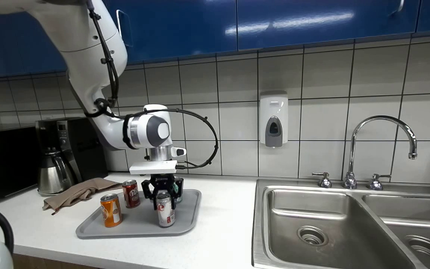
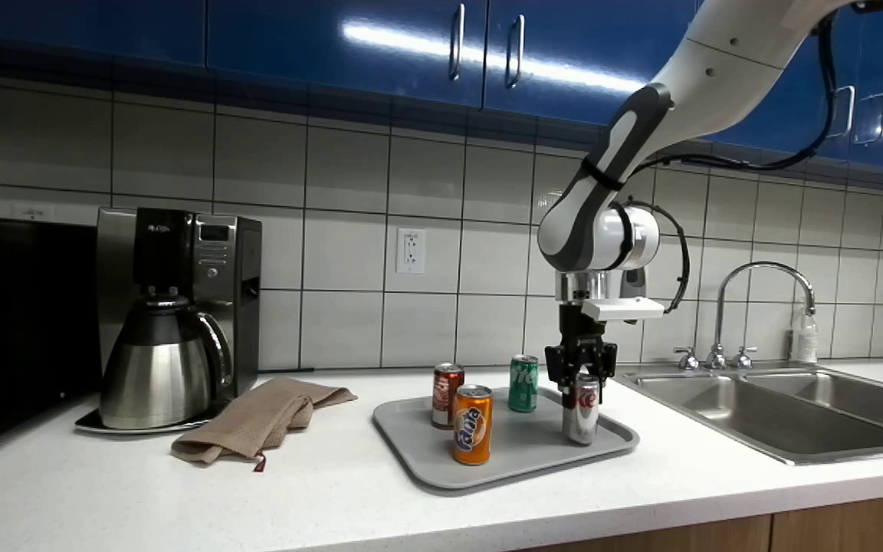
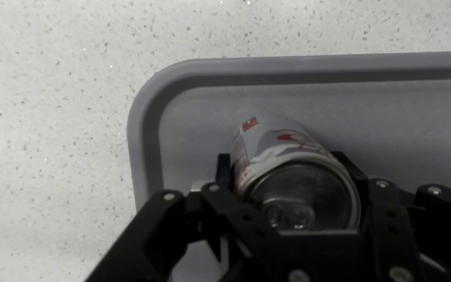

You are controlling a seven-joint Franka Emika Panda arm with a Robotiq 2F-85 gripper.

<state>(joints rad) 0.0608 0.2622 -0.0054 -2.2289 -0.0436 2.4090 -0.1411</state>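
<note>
My gripper [image 1: 164, 205] points straight down over the grey tray [image 1: 140, 232]. Its fingers are closed on both sides of a silver can with red lettering [image 1: 166, 215]. In the wrist view the can [image 3: 284, 152] sits snugly between the fingers [image 3: 283, 168], its lid facing the camera. The can is upright, and its base looks to be on the tray near a corner. In an exterior view, a green can [image 2: 523, 386] stands behind and beside the gripper. An orange Fanta can [image 2: 472, 425] and a dark red can [image 2: 447, 395] stand farther along the tray.
A brown cloth [image 2: 265, 422] lies beside the tray. A coffee maker with a steel carafe [image 2: 158, 376] stands beyond it. A steel double sink [image 1: 312, 209] with a tall faucet [image 1: 353, 149] is on the tray's other side. Blue cabinets [image 1: 185, 26] hang above.
</note>
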